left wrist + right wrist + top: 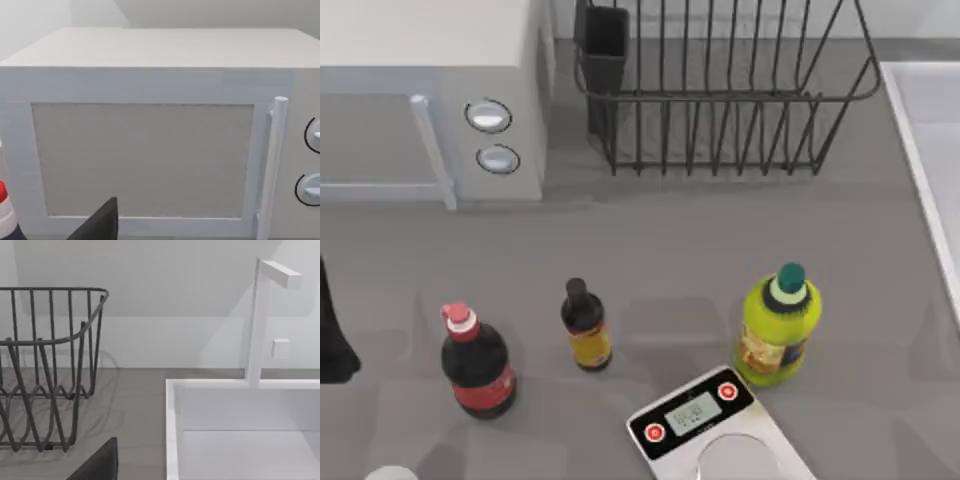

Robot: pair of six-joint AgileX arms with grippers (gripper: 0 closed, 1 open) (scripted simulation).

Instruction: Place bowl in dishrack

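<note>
Dishrack (720,95): stands at the far edge of the desk (670,250), centre to right in the top view, just right of the microwave (430,90). The grey desk shows plainly through its upright bars and wire floor.
Utensil cup (603,55): fixed at the rack's left corner, the one nearest the microwave. Its inside is dark, so its contents cannot be judged with confidence.
Sink (240,440): white basin at the desk's right edge, beside the rack, with a white tap (260,320) at its far rim. The visible basin walls are bare white.
Microwave: door shut, two round knobs on its right panel.
Bottles: a red-capped dark bottle (477,365), a small dark bottle with a yellow label (586,328) and a yellow-green bottle with a teal cap (780,325), all upright and capped, in a row near the front.
Scale (710,425): front edge, touching the yellow-green bottle's base or very near it.
Left gripper (97,226): faces the microwave door; open or closed, cannot tell.
Right gripper (97,465): low between rack and sink; state likewise cannot be told.
</note>
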